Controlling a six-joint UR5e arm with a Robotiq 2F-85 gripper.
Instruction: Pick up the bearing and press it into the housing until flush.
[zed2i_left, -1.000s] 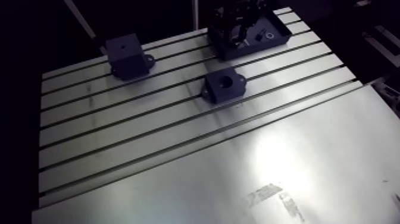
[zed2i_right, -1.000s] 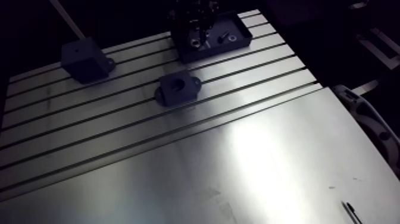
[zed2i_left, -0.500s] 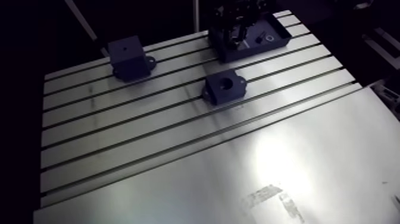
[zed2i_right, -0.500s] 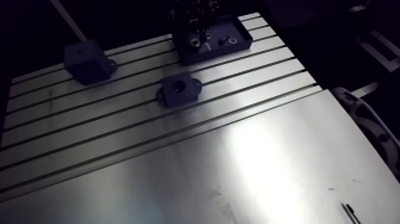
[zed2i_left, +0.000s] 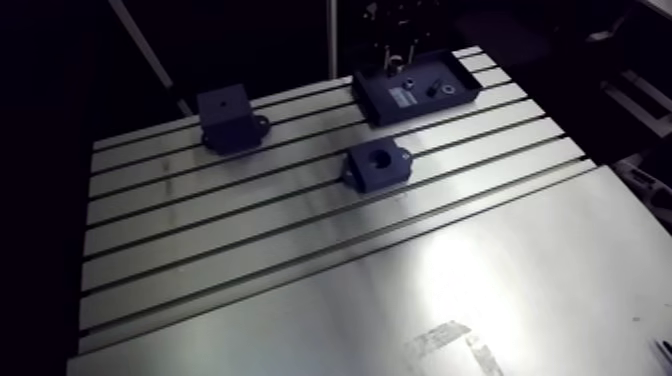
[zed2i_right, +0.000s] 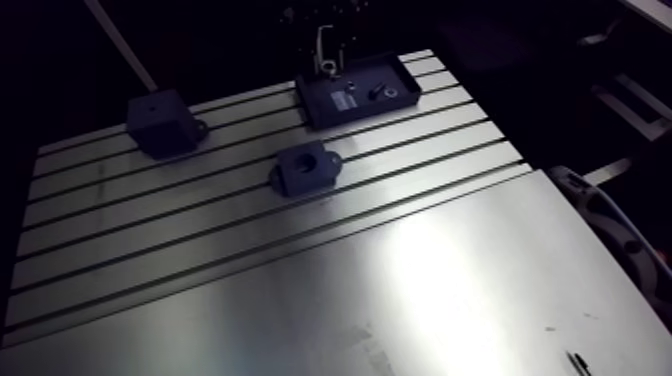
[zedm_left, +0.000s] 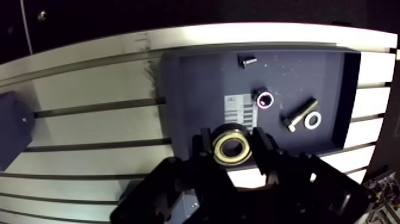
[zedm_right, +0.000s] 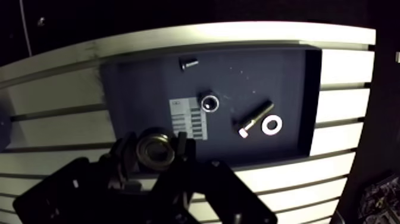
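- Now the pincer (zedm_left: 232, 145) is closed on the bearing (zedm_left: 232, 151), its two dark fingers (zedm_left: 203, 145) pressed against opposite sides of the outer ring.
- The bearing is a brass-coloured ring with a dark centre hole, and its flat face is turned towards the wrist camera.
- Under and ahead of the pincer lies a shallow dark tray (zedm_left: 190, 89); the bearing is over the tray's floor, just beside a white printed label (zedm_left: 237, 109). Whether it touches the floor cannot be told.
- Further ahead in the tray, past the label, sit a small ring-like part (zedm_left: 263, 100), a bolt (zedm_left: 300, 114) with a bright washer (zedm_left: 312, 121) just beside its shaft, and a short screw (zedm_left: 247, 60) near the far wall.
- In the arm view the tray sits at the far edge of the slotted desk (zed2i_left: 300, 250).
- The housing (zed2i_left: 378, 163), a dark piece with a round bore facing up and a small ear on each side, stands on the desk near the tray.
- A second dark block (zed2i_left: 230, 116) with a small hole on top stands well apart from the housing, along the desk's far side.
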